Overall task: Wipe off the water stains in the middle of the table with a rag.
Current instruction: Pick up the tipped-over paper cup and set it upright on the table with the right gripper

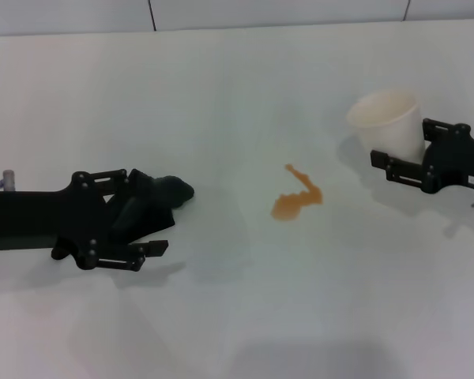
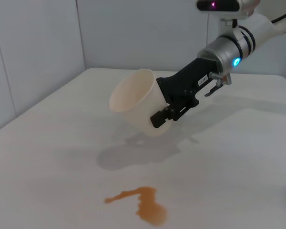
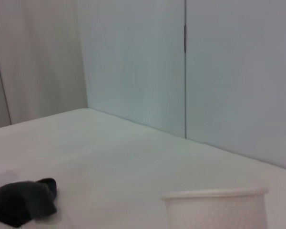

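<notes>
— Head view: where's the rag [image 1: 171,192]?
— At nine o'clock, clenched in the left gripper [image 1: 146,217]; stains [image 1: 295,199] mid-table [image 1: 245,308]. Right gripper [image 1: 395,164] at three grips the cup [image 1: 387,122].

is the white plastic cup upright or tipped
Tipped. In the left wrist view the translucent white plastic cup hangs tilted above the white table, mouth turned sideways, clamped in the right end effector.
</notes>
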`<move>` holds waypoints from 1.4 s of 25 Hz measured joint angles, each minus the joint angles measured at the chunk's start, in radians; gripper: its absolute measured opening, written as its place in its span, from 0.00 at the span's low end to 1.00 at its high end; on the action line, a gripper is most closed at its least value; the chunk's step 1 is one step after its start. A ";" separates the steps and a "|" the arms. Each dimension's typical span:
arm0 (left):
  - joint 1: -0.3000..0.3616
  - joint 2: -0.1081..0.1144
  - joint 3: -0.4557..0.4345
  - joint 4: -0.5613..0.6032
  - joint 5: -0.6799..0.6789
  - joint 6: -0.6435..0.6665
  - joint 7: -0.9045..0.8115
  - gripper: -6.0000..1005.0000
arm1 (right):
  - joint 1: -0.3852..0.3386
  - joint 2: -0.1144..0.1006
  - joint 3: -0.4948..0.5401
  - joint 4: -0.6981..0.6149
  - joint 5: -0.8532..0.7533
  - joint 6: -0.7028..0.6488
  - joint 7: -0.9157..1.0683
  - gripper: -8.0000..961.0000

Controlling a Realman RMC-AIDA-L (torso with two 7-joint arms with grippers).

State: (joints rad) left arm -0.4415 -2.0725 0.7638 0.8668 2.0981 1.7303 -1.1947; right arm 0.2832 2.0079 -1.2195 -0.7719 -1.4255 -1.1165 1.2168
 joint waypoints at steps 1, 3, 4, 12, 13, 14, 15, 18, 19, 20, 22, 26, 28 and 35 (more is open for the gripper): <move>0.000 0.000 0.000 0.000 0.000 0.000 0.000 0.86 | -0.003 0.000 0.000 0.005 0.000 -0.002 -0.003 0.69; 0.000 -0.002 0.000 0.001 0.000 0.000 -0.001 0.86 | -0.008 0.000 0.000 0.017 0.000 -0.004 -0.006 0.69; 0.000 -0.002 0.000 0.001 0.000 0.000 -0.002 0.86 | -0.008 0.000 0.000 0.022 -0.002 -0.004 -0.006 0.69; -0.001 -0.002 0.000 0.000 -0.002 0.000 -0.003 0.86 | -0.023 0.000 0.000 0.059 -0.007 -0.004 -0.020 0.69; -0.001 -0.003 0.000 0.000 -0.002 0.000 -0.002 0.86 | -0.023 0.000 0.000 0.065 -0.007 -0.003 -0.025 0.69; -0.001 -0.003 0.000 0.000 -0.002 0.000 -0.002 0.86 | -0.024 0.000 0.000 0.070 -0.007 -0.002 -0.027 0.69; -0.001 -0.003 0.000 0.000 -0.003 0.000 -0.001 0.86 | -0.024 0.000 0.000 0.073 -0.007 -0.002 -0.030 0.69; 0.000 -0.003 0.000 0.000 -0.003 0.001 -0.001 0.86 | -0.025 0.000 -0.001 0.079 -0.007 -0.004 -0.032 0.69; 0.001 -0.003 0.000 0.000 -0.003 0.001 0.000 0.86 | -0.025 0.000 -0.002 0.080 -0.007 -0.005 -0.032 0.70; 0.002 -0.003 0.000 0.000 -0.003 0.001 0.000 0.86 | -0.025 0.000 -0.004 0.080 -0.007 -0.005 -0.032 0.70; 0.002 -0.004 0.000 0.000 -0.003 0.001 0.001 0.86 | -0.025 0.000 -0.008 0.082 -0.007 -0.005 -0.033 0.70; 0.004 -0.005 0.000 0.000 -0.003 0.000 0.001 0.86 | -0.022 0.000 -0.010 0.085 -0.007 -0.005 -0.033 0.70; 0.004 -0.005 0.000 0.000 -0.003 0.000 0.001 0.86 | -0.021 0.000 -0.011 0.086 -0.006 -0.005 -0.033 0.70; 0.004 -0.004 0.000 0.000 -0.011 0.000 0.001 0.86 | -0.013 0.001 -0.021 0.089 -0.003 -0.005 -0.034 0.70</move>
State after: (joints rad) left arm -0.4371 -2.0770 0.7638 0.8667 2.0869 1.7302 -1.1934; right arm 0.2701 2.0094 -1.2406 -0.6826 -1.4289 -1.1214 1.1830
